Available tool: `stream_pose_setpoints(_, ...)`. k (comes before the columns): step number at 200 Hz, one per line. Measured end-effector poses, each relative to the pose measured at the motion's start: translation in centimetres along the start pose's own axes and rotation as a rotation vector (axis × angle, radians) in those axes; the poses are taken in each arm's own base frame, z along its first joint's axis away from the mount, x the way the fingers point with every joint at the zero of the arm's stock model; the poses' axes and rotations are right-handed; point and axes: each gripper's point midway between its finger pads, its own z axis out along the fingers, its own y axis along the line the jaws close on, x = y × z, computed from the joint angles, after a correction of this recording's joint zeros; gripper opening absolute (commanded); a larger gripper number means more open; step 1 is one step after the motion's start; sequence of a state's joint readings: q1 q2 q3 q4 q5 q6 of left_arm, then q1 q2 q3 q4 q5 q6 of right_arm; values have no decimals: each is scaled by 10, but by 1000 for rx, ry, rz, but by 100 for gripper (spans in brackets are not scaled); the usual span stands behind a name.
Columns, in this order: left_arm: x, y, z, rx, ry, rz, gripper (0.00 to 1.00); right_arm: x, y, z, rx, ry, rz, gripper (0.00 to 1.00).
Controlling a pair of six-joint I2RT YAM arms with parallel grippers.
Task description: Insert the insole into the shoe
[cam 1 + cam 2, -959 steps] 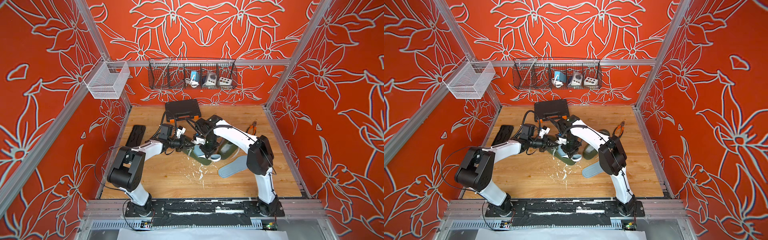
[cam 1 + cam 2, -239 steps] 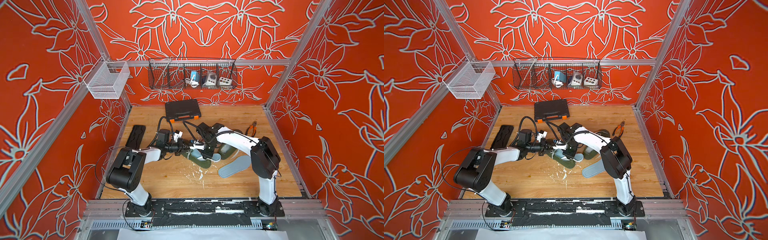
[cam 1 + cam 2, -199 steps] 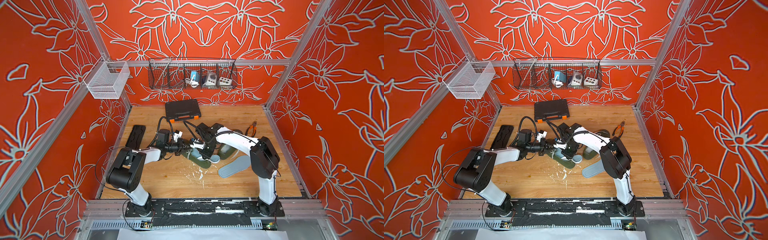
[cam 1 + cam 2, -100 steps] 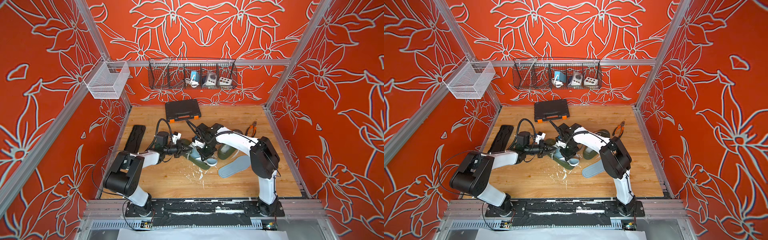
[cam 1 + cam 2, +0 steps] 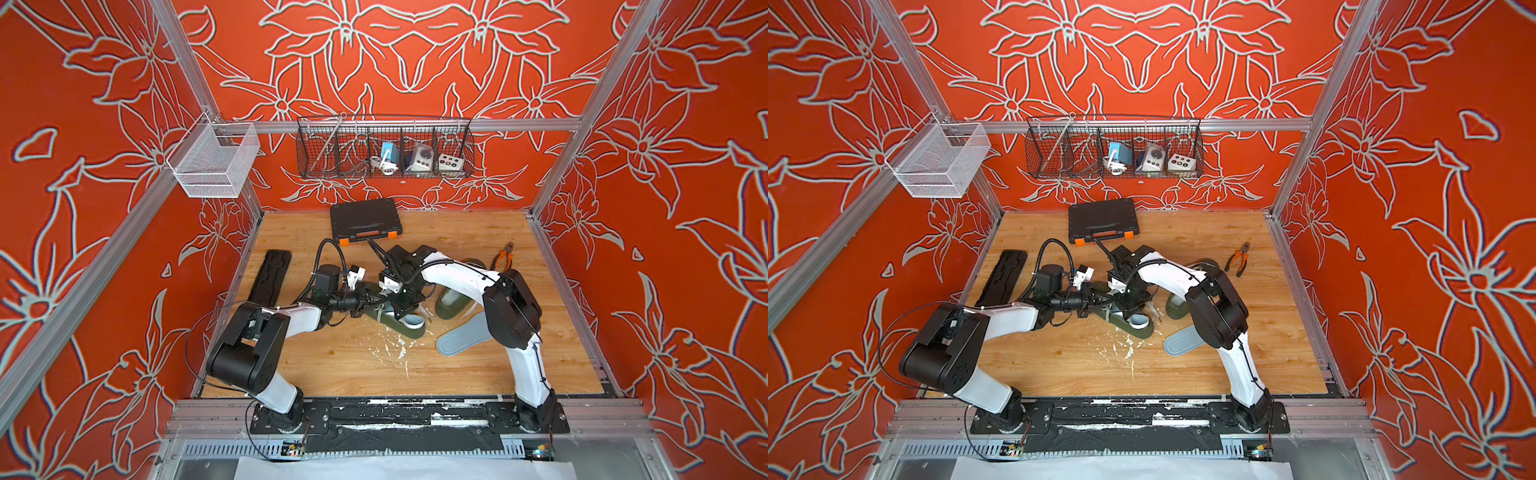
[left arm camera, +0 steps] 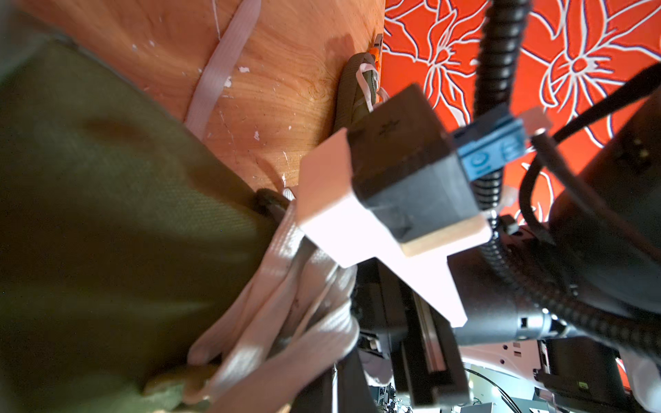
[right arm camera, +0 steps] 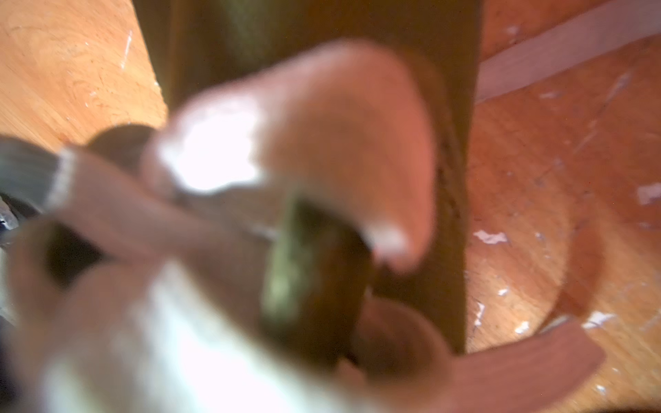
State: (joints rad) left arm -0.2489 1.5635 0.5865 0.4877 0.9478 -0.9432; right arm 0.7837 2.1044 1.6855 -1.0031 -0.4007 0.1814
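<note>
Your right fingers [image 5: 406, 306], grip too blurred to tell, have lowered onto the shoe [image 5: 400, 330]. The left fingers [image 5: 369, 298] stay clenched, and the insole [image 5: 411, 320] heel still protrudes.

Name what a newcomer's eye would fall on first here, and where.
Orange walls with white flower outlines enclose everything. At the middle of the wooden table, the left arm and right arm meet over an olive shoe. A grey insole lies loose on the wood beside the right arm.
</note>
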Motion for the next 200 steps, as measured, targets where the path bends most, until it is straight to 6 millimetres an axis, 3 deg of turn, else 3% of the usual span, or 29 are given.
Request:
stream_pose_setpoints(28, -1, 0, 0, -2, -3, 4, 0, 3, -3, 0, 24, -10, -26, 42)
stream_pose_setpoints(96, -5, -5, 2, -15, 4, 24, 0, 19, 0, -33, 143, -59, -140, 80)
stream_pose_setpoints(160, -5, -5, 3, -24, 8, 23, 0, 49, -15, -40, 248, 1, -179, 83)
stream_pose_setpoints(200, -7, -5, 4, -25, 9, 22, 0, 62, -17, -45, 333, 15, -264, 76)
